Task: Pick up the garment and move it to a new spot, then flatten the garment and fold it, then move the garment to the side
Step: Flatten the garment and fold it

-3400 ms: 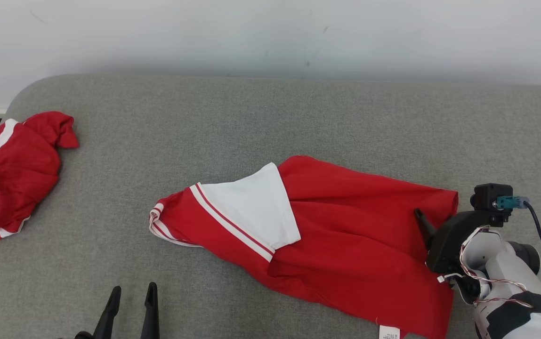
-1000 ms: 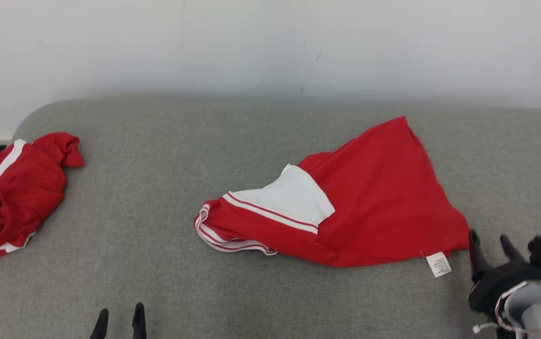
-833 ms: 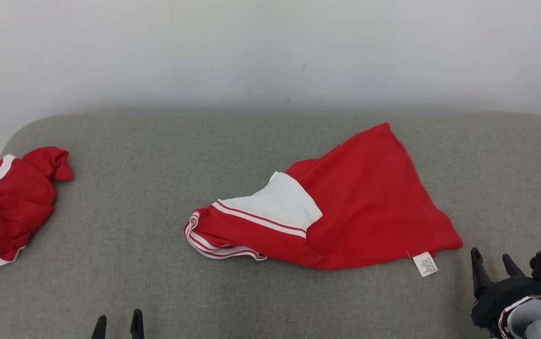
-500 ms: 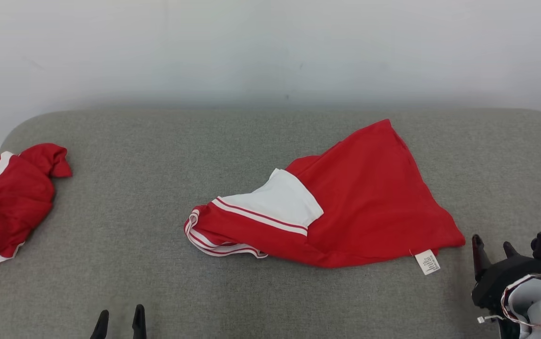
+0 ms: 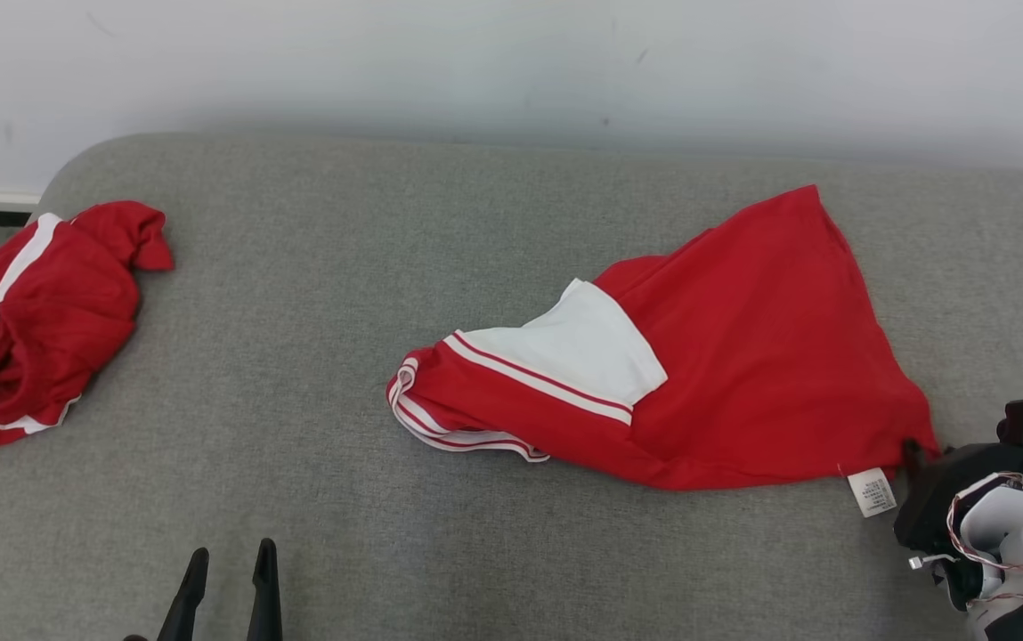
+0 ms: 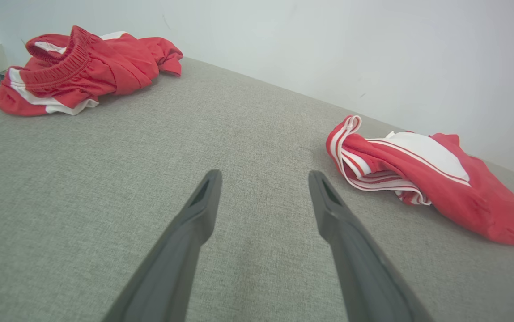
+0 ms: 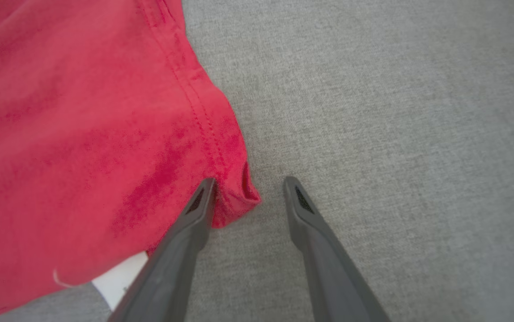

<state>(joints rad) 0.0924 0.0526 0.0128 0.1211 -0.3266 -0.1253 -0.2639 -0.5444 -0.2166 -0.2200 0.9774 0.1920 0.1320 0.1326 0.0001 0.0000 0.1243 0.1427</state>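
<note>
Red garment (image 5: 742, 356), of soft knit with a white panel and white-striped edging, lying rumpled on the grey woven-fabric counter (image 5: 342, 223). A white care label (image 5: 871, 492) is sewn at the garment's near hem; its print is too small to be read. The right hand (image 7: 248, 181) is placed at the hem corner beside that label: its fingers are held apart, with the corner lying between them, touched by one finger and not pinched. The double-stitched hem is resolved in the right wrist view alone. The left hand (image 6: 263, 176) is held open above bare counter, near the garment's striped end. A second red garment (image 6: 82, 67) is bunched well apart from the garment; its gathered elastic waistband is shown in the left wrist view.
</note>
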